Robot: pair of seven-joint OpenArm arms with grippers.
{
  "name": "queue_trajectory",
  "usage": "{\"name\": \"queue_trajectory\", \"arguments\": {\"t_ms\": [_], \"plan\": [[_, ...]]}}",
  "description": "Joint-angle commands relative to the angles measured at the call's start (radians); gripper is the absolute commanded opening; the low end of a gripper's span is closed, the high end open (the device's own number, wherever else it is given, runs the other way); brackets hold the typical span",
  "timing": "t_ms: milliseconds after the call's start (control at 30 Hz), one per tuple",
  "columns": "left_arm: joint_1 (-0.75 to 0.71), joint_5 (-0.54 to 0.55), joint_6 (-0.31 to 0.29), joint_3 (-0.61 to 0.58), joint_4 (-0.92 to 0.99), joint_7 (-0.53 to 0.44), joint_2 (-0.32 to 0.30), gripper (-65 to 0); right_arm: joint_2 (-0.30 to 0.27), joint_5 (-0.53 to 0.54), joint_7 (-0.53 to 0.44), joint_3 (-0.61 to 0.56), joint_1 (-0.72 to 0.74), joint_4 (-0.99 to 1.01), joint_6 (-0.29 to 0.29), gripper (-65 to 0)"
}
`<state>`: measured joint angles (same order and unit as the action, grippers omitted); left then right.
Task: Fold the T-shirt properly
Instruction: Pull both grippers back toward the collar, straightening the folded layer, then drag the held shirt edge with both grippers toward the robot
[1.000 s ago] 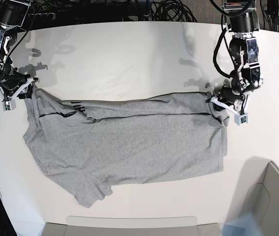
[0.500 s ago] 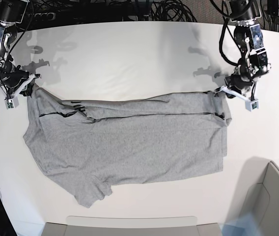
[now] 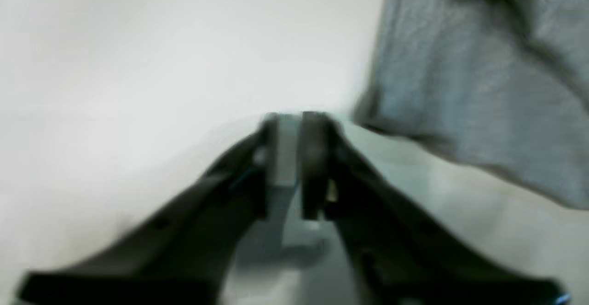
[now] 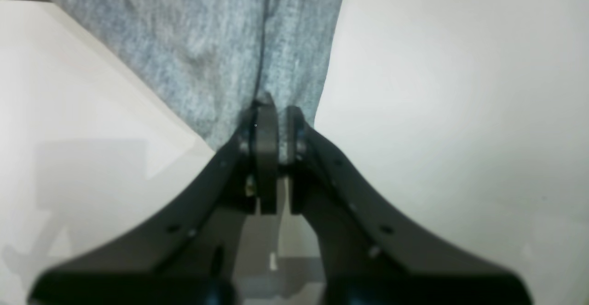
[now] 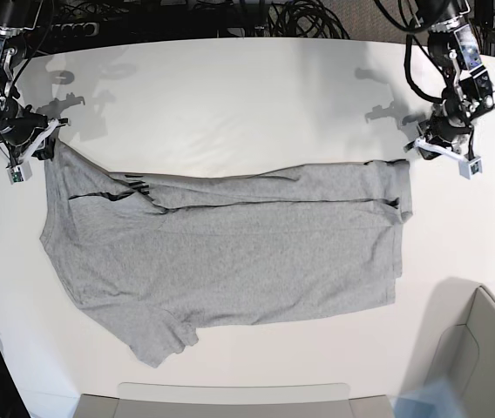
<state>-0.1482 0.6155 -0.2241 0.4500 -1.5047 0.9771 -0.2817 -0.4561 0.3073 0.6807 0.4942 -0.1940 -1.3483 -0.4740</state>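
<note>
The T-shirt (image 5: 230, 248) lies spread across the middle of the white tabletop (image 5: 230, 96), lettering peeking out of a fold at its far edge. Right gripper (image 4: 276, 112) is pinched tight on the grey cloth at one end. Left gripper (image 3: 290, 121) sits just off the other end, jaws narrowly parted, nothing between them, cloth just beside.
</note>
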Motion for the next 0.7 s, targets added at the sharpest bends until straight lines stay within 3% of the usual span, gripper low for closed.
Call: {"name": "queue_trajectory", "arguments": {"t_ms": [0, 100, 167, 333, 500, 667], "plan": [[0.005, 0.073, -0.008, 0.008, -0.026, -0.002, -0.011, -47.9, -0.014, -0.027, 0.033, 0.004, 0.000, -0.001, -0.002, -65.0], [0.006, 0.249, -0.008, 0.007, 0.000, 0.064, -0.050, -48.3, -0.014, -0.027, 0.033, 0.002, 0.000, -0.006, -0.002, -57.4], [0.029, 0.306, -0.007, 0.007, 0.029, 0.079, -0.061, -48.3, -0.014, -0.027, 0.033, -0.004, 0.000, -0.009, -0.002, -52.0], [0.074, 0.237, 0.025, 0.003, 0.086, 0.081, -0.063, -48.3, -0.013, -0.027, 0.033, -0.006, 0.000, -0.009, -0.002, -49.5], [0.083, 0.238, 0.027, -0.072, 0.114, 0.072, -0.061, -48.3, -0.014, -0.027, 0.033, -0.002, 0.000, -0.009, -0.002, -49.5], [0.083, 0.238, 0.027, -0.070, 0.115, 0.070, -0.054, -48.3, -0.014, -0.027, 0.033, -0.004, 0.000, -0.009, -0.002, -49.5]]}}
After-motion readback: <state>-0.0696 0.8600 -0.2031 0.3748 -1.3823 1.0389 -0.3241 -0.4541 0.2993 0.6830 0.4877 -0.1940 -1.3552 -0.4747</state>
